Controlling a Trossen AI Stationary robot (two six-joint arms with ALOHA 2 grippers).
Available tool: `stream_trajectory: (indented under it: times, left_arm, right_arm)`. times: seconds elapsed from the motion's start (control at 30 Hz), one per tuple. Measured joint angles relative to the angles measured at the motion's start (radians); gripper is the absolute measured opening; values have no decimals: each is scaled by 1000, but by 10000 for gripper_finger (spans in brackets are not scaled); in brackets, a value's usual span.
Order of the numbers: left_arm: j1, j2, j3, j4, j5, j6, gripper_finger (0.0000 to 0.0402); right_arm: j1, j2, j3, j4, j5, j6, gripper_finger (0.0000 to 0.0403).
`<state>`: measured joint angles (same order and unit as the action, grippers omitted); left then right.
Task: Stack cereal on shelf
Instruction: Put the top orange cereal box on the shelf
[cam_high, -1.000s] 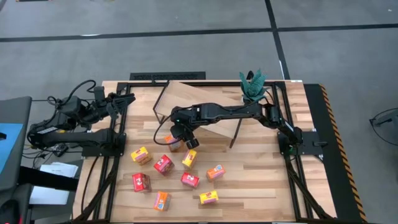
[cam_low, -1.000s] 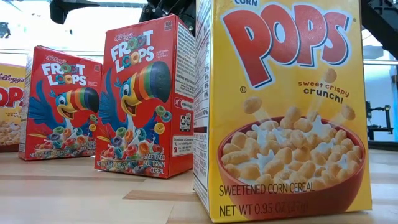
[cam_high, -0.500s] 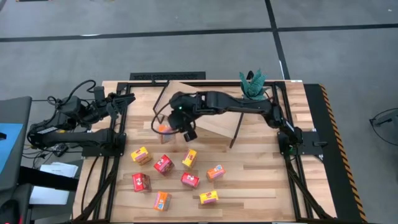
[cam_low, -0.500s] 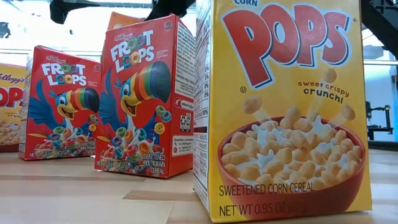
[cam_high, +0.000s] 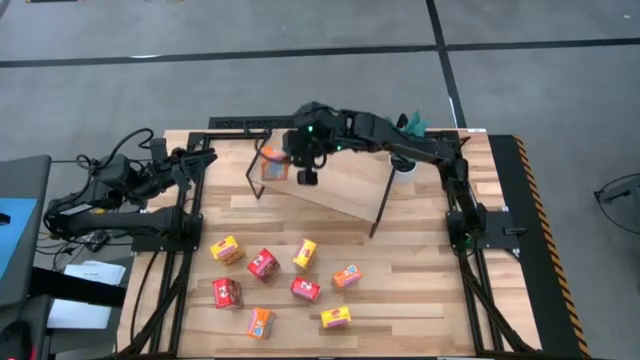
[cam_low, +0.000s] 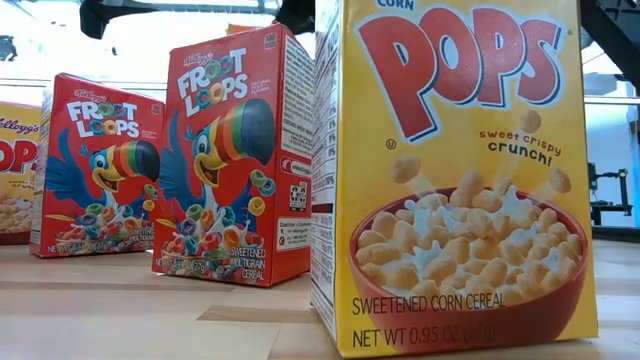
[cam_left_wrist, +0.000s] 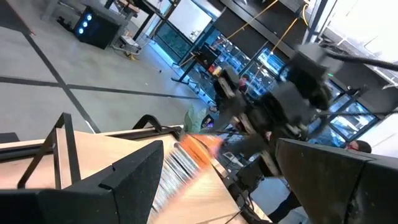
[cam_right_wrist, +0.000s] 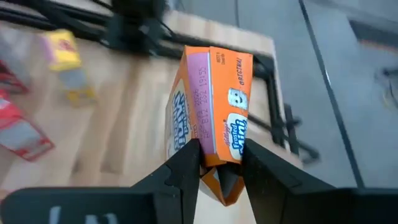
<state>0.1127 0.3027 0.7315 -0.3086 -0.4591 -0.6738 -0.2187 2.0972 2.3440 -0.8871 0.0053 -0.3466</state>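
Observation:
An orange cereal box (cam_high: 272, 163) hangs over the left end of the shelf (cam_high: 345, 188), a light-wood board on thin black legs. My right gripper (cam_high: 298, 166) is shut on that box, which also shows in the right wrist view (cam_right_wrist: 214, 99). Several red, orange and yellow cereal boxes (cam_high: 262, 264) lie scattered on the table nearer the front. The low view shows a yellow one (cam_low: 450, 170) and a red one (cam_low: 235, 155) standing on their bases. My left gripper (cam_high: 197, 163) waits open at the table's left side, level, holding nothing (cam_left_wrist: 230, 199). My right gripper pinches the orange box between its two fingers (cam_right_wrist: 186, 167) at the box's end nearest the wrist (cam_right_wrist: 219, 157), one finger on each of two opposite faces. The fingers come from the table's right, slanting down. The box is lifted clear above the shelf's left end.
A teal plant (cam_high: 408, 132) stands at the far right behind the shelf. Black frame rails (cam_high: 470, 270) run along both sides of the plank table. The shelf's black legs (cam_high: 380, 215) stand between the board and the scattered boxes.
My right gripper has risen and gone toward the table's far edge, rolling and tipping as it went. It has carried the orange box from the table in front of the shelf up over the shelf's left end. The other boxes have stayed put.

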Motion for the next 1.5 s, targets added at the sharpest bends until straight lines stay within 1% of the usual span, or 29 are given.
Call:
stream_trajectory:
  times: [0.1, 0.27, 0.37, 0.5, 0.57, 0.63, 0.73, 0.87, 1.37, 1.5]
  left_arm:
    - [0, 0, 0, 0, -1, 0, 300]
    - [0, 0, 0, -1, -18, 0, 300]
    - [0, 0, 0, 0, -41, 0, 300]
    - [0, 0, 0, 0, -69, 0, 300]
    - [0, 0, 0, 0, -76, 0, 300]
    - [0, 0, 0, 0, -77, 0, 300]
    - [0, 0, 0, 0, -77, 0, 300]
    - [0, 0, 0, -2, -89, 0, 300]
    - [0, 0, 0, -16, -103, 0, 300]
    - [0, 0, 0, -16, -103, 0, 300]
  right_arm:
    - [-30, 0, 0, 4, 61, 7, 134]
    - [-51, 0, 0, 17, 213, 9, 136]
    - [-68, 0, 0, 23, 256, 25, 135]
    - [-94, 30, -2, 48, 251, 59, 133]
    - [-108, 45, -10, 14, 240, 60, 136]
    - [-106, 66, -4, 43, 241, 61, 140]
    - [-108, 68, -5, 19, 240, 59, 146]
    - [-101, 85, -4, 59, 241, 50, 152]
    - [-104, 82, -3, 20, 236, 61, 147]
    - [-95, 75, 12, -34, 246, 58, 153]
